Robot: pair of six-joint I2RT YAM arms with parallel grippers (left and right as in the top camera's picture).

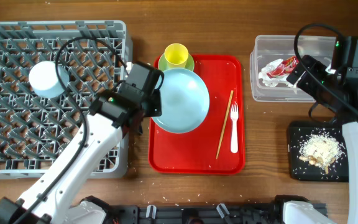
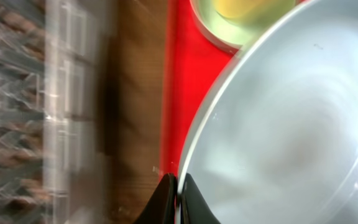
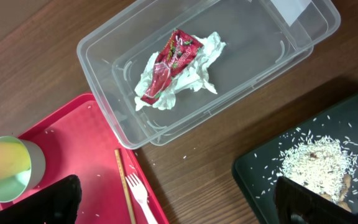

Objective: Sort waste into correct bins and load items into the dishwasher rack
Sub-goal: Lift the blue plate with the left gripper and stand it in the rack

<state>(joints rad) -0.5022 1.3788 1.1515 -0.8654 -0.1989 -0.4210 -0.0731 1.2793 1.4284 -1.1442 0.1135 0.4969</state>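
Left pincer (image 2: 177, 183) clamps plate (image 2: 278, 124) rim, fingers cut off; rack (image 2: 17, 112) blurred.

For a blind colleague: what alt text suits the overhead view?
The left gripper clamps the rim of a light blue plate over a red tray holding a chopstick, fork and yellow cup. A bowl sits in the grey rack; wrapper in the clear tub, rice on the black tray.

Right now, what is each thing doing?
plate, rim pinched by left gripper
bowl, sitting in rack
cup, upright on saucer
fork, flat on red tray
chopstick, flat on red tray
wrapper, inside clear tub
rice, piled on black tray
right gripper, open, empty
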